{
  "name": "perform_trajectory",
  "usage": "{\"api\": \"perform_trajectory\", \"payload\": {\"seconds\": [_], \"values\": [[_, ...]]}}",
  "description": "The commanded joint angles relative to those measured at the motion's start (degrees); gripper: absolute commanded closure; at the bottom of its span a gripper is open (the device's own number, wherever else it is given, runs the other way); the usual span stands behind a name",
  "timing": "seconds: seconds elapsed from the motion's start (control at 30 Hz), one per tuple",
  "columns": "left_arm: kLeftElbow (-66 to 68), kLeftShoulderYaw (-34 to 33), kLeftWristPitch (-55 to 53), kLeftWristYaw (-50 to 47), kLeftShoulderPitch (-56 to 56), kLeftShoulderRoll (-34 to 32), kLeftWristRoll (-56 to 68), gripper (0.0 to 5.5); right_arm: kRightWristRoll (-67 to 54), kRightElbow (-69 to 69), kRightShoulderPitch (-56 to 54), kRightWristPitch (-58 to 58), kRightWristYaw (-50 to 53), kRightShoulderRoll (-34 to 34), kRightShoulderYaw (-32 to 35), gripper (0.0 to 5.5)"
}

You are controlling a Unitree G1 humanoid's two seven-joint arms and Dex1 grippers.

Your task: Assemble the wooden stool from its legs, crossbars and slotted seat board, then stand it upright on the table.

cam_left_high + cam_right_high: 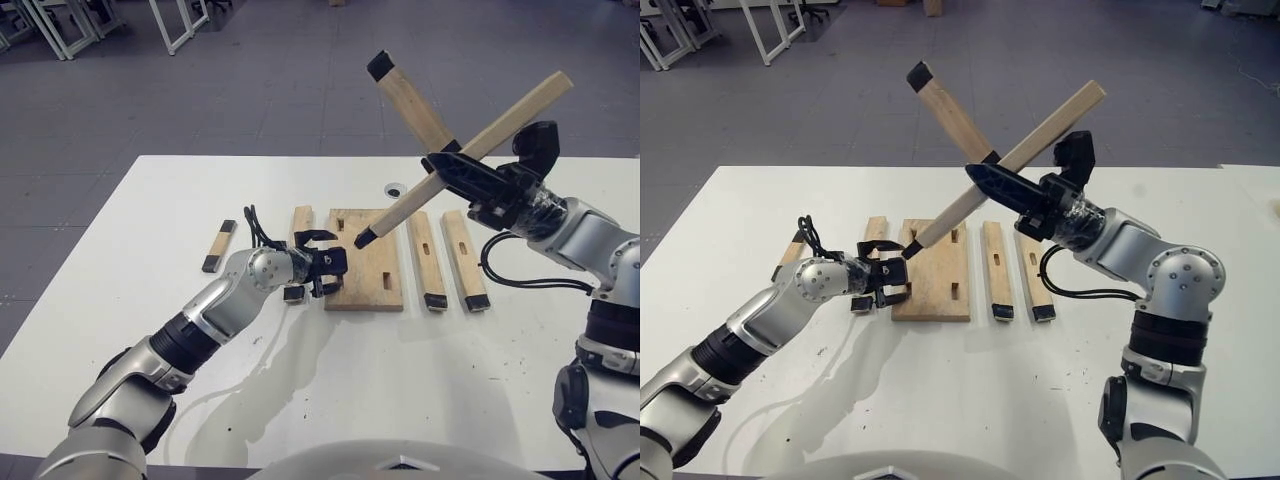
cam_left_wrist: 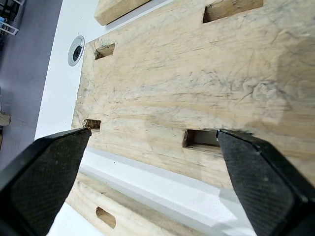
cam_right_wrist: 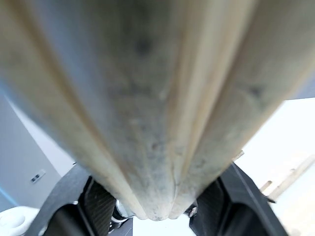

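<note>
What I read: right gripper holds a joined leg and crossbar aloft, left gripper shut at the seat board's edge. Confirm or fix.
Fix: the left gripper is open at the edge of the seat board; the left wrist view shows its fingers apart. The right gripper holds the joined leg and crossbar aloft.

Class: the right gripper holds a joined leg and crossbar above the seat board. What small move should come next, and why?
Probably lower the joined leg and crossbar: their black-capped tip hangs over the seat board, with the open left gripper at its edge.
</note>
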State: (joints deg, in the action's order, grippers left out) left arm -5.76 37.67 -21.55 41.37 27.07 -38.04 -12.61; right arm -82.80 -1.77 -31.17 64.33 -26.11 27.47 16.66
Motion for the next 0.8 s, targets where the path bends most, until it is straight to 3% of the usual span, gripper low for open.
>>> {"api": "perform_trajectory", "payload": {"seconds": [0.03,0.2,0.33,0.53,0.8], "values": [[-1.16,5.86,0.55,9.73,-9.38,-7.03,-2.16,0.75,7.80,6.70,-5.25,-4.56,-0.25,0.61,-0.78,3.48],[-2.62,3.47,16.21,14.23,-16.07,-18.22,-1.32,0.75,17.61,8.24,-4.28,-5.34,-11.18,2.77,-7.90,3.48],[-3.30,0.38,25.97,14.61,-20.30,-22.99,1.15,0.75,25.47,7.96,-2.58,-7.19,-18.08,4.00,-14.36,3.48],[-4.92,-2.90,34.81,13.76,-23.31,-22.94,4.74,0.75,33.77,9.79,-2.92,-11.00,-23.63,1.72,-18.96,3.48],[8.27,-5.74,47.62,13.03,-21.12,-22.74,1.15,0.75,44.68,13.14,-2.34,-18.23,-33.00,1.13,-26.92,3.48]]}}
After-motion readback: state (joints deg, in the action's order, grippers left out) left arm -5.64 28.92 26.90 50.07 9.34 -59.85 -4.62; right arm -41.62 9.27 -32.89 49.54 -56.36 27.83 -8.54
